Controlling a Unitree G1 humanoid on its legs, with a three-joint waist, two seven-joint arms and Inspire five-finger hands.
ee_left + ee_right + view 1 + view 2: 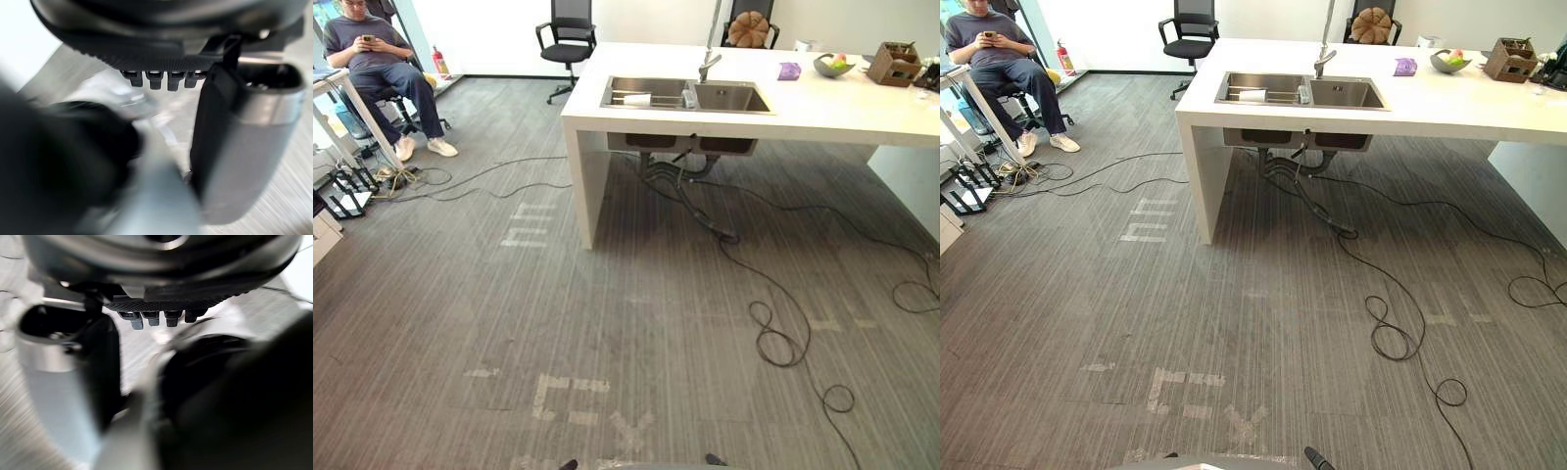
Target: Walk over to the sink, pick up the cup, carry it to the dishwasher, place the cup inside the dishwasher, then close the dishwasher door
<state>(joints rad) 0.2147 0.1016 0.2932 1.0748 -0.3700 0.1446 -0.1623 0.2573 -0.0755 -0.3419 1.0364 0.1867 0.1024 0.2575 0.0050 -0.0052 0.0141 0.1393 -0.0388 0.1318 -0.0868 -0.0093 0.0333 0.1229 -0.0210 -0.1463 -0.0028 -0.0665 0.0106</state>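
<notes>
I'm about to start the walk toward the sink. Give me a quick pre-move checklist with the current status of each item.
1. Cup located: ok. The white cup lies on its side in the left basin of the stainless steel double sink.
2. Sink approach: ok. The near side of the white counter looks open.
3. Floor route: not ok. Black cables trail from under the counter across the grey carpet, so steering left of them seems safer.
4. Bystander: ok. The seated person is far to the left, apart from the route.
5. Hands ready: ok. The left hand and right hand are open.
6. Dishwasher position and door: cannot tell.
</notes>
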